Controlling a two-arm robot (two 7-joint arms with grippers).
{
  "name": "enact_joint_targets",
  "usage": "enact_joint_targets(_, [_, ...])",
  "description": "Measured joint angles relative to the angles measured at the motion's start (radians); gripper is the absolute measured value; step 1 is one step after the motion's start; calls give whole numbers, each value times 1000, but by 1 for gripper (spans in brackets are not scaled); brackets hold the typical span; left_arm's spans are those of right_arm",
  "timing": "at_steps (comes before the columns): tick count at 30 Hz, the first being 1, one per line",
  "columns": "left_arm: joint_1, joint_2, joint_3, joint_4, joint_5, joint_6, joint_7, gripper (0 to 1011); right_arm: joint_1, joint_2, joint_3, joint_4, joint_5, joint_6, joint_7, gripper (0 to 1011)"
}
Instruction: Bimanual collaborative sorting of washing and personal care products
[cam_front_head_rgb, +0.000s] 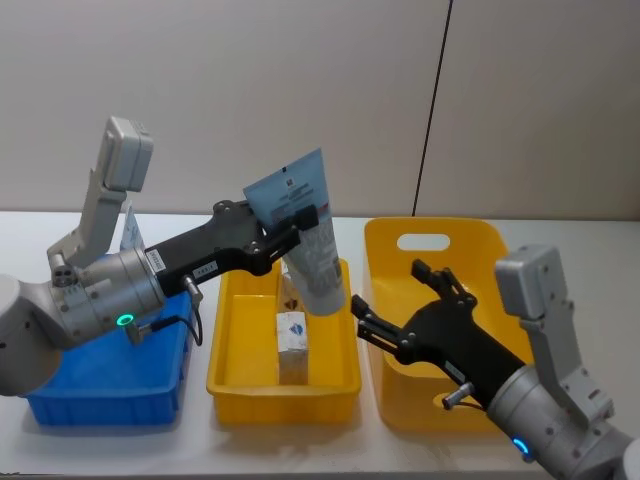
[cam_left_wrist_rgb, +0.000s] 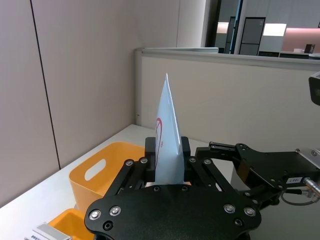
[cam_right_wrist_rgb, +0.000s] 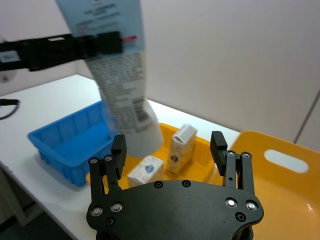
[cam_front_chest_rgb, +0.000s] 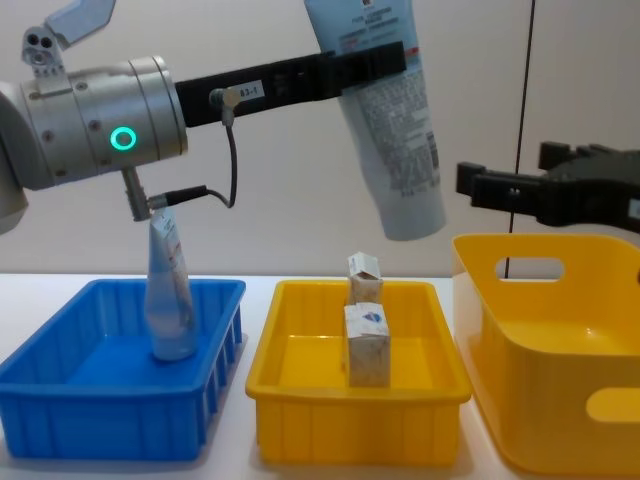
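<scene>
Hovering at the left rim of the large yellow bin (cam_front_head_rgb: 440, 232), your right gripper (cam_front_head_rgb: 395, 292) is gaping wide, empty. Your left gripper (cam_front_head_rgb: 300, 222) is clamping a tube (cam_front_head_rgb: 318, 265) above the far edge of the middle yellow bin (cam_front_head_rgb: 225, 370); two cartons (cam_front_head_rgb: 292, 335) are standing inside it.

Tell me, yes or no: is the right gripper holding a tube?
No, the right gripper stands open and empty, while the left gripper clamps the raised tube.
</scene>
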Motion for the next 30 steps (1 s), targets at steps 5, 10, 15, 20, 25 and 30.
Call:
enact_joint_targets(5, [-4,-1,3,4,-3,0,-7,237,18,8,-14,-7,6,8,29,1002])
enact_joint_targets(10, [-6,-2,4,6,-4,0,-10,237,34,14,-24,-11,8,12,49,1002])
enact_joint_targets(15, [-7,-3,5,7,-5,0,-13,237,54,18,-36,-8,11,16,62,1002])
enact_joint_targets(20, [-8,-3,6,8,-5,0,-15,237,78,16,-46,7,11,25,67,1002])
enact_joint_targets(25, [-9,-4,7,9,-6,0,-16,237,102,8,-54,27,8,35,67,1002])
enact_joint_targets(30, [-9,-4,7,9,-6,0,-17,237,132,-5,-63,58,0,48,67,1002])
